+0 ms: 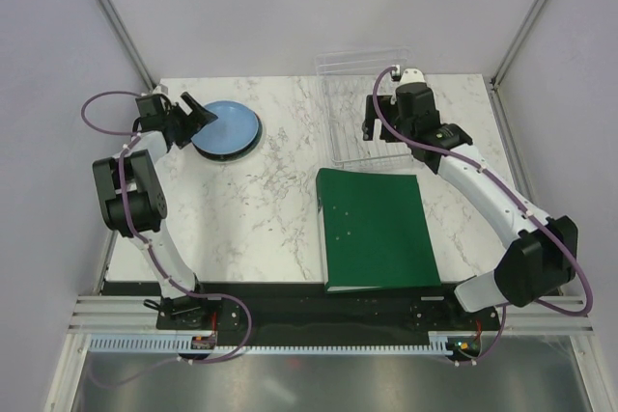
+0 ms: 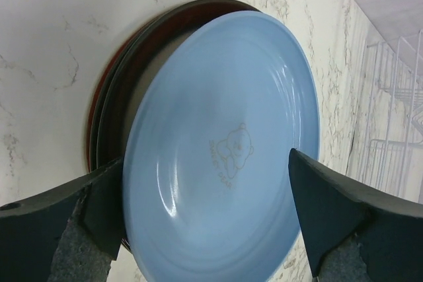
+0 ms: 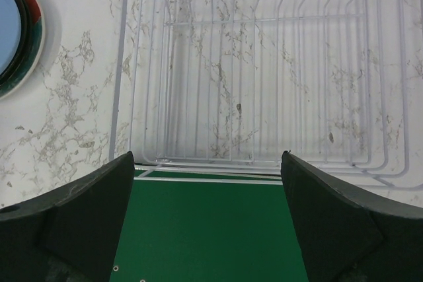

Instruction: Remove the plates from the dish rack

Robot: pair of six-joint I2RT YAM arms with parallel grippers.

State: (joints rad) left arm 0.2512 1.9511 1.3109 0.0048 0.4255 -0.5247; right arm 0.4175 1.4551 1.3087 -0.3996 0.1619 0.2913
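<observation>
Worktop (image 1: 261, 209): marble, carrying everything.
Green folder (image 1: 377, 229): flat at near right, its far edge by the rack.
Dish rack (image 1: 359, 113): far right, with no plate between its dividers.
Plates (image 1: 227, 129): stacked flat at far left, well apart from the rack. Light blue plate (image 2: 218, 150) on top, dark-rimmed plate (image 2: 132, 90) and red plate (image 3: 33, 31) beneath.
Left tool (image 2: 206, 222): wide, one finger on either side of the top plate, gripping nothing. This arm is nearer the stack.
Right tool (image 3: 208, 209): wide, empty, over the rack's near edge.
Progress: unloading looks complete.

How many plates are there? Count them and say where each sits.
3, in one stack left of the dish rack: light blue plate on top, dark-rimmed plate under it, red plate lowest. The rack is empty.
</observation>
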